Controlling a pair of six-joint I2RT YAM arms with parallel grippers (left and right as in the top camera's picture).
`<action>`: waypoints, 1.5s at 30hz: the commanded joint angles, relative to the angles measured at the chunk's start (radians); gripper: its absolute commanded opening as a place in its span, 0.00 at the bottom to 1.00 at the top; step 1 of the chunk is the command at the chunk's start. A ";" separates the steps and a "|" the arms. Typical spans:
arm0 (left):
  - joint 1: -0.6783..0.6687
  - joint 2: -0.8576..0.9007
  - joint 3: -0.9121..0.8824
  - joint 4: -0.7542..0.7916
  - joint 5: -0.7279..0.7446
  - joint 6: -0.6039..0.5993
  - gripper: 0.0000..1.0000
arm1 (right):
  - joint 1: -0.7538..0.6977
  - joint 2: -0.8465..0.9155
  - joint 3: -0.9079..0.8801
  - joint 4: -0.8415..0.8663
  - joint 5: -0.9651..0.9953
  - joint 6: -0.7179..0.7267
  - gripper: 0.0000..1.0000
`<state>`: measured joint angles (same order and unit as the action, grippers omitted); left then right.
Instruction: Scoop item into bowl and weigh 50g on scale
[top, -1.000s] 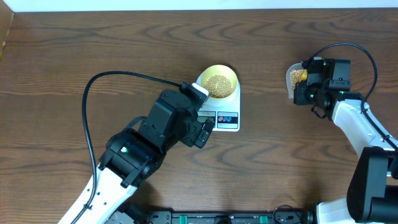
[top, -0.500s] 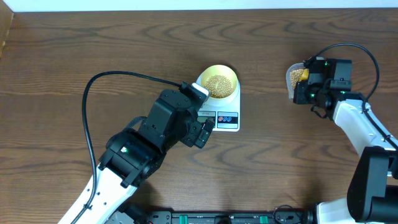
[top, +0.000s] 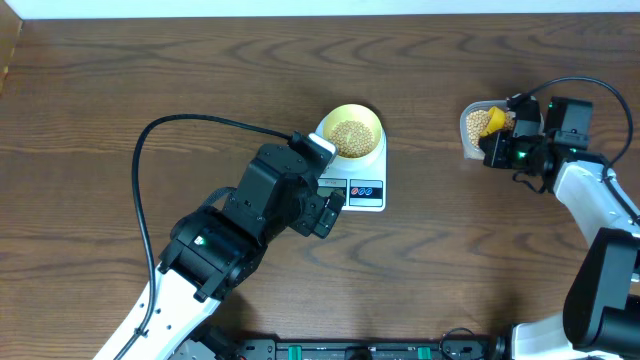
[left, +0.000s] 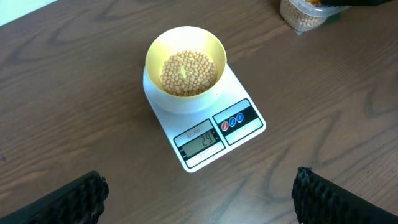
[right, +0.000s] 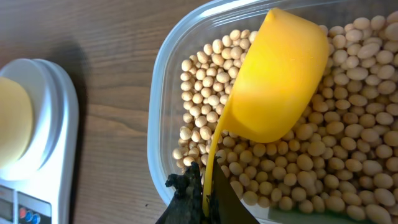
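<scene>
The pale-yellow bowl (top: 372, 118) (left: 152, 53) stands on the white scale (top: 372, 168) (left: 239, 87) and holds tan beans (left: 186, 71). The display shows 29. My left gripper (top: 327, 208) (left: 202, 205) hovers open just in front of the scale, with nothing between its fingers (left: 74, 199). Far right, my right gripper (top: 505, 140) (right: 208, 199) is shut on the thin handle of a bright yellow scoop (top: 497, 118) (right: 280, 74). The scoop lies tilted, mouth turned away, on more beans (right: 348, 143) in a clear tub (top: 466, 140) (right: 163, 68).
The dark wooden table (top: 120, 90) carries nothing else. The left arm's black cable (top: 150, 150) loops over the left half. In the right wrist view the scale's edge (right: 59, 124) lies just left of the tub.
The right gripper has drawn back to the right, and the yellow scoop now shows over the tub. The left arm, bowl and scale have not moved.
</scene>
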<state>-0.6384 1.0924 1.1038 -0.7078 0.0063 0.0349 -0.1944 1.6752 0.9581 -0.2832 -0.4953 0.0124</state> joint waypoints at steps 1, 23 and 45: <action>0.004 0.005 0.000 -0.003 0.009 0.017 0.97 | -0.016 0.012 -0.006 0.007 -0.114 -0.006 0.01; 0.004 0.005 0.000 -0.003 0.009 0.017 0.97 | -0.048 0.012 -0.006 0.005 -0.148 -0.006 0.01; 0.004 0.005 0.000 -0.003 0.009 0.017 0.97 | -0.135 0.012 -0.006 0.002 -0.222 0.002 0.01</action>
<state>-0.6384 1.0924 1.1038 -0.7078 0.0059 0.0349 -0.3195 1.6794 0.9543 -0.2867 -0.6857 0.0147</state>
